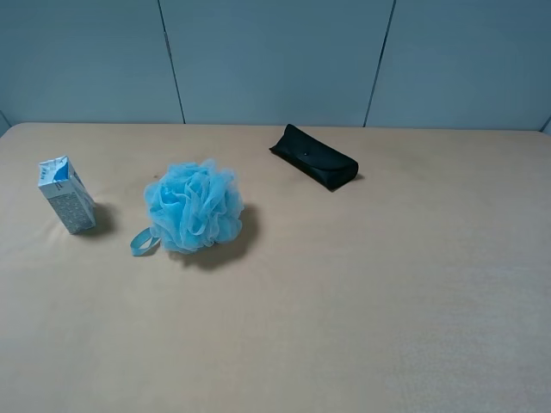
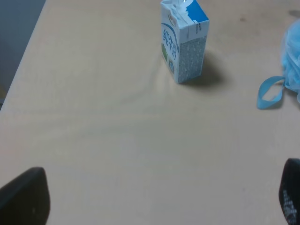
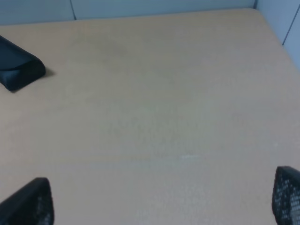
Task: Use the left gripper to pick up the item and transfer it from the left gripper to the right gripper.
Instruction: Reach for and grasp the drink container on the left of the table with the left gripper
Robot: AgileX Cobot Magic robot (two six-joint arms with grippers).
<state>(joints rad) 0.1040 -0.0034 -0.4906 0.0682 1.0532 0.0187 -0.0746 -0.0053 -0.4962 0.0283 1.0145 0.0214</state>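
Observation:
The item, a small white-and-blue drink carton (image 1: 66,195), stands upright on the tan table at the far left. It also shows in the left wrist view (image 2: 184,40), standing well ahead of the fingers. The left gripper (image 2: 159,201) is open and empty, with only its two black fingertips (image 2: 26,197) at the picture's corners. The right gripper (image 3: 161,199) is open and empty over bare table. Neither gripper nor arm shows in the exterior high view.
A fluffy blue bath puff (image 1: 195,206) with a ribbon loop (image 1: 144,242) lies just right of the carton; the loop also shows in the left wrist view (image 2: 271,92). A black glasses case (image 1: 313,157) lies at the back middle, also in the right wrist view (image 3: 18,70).

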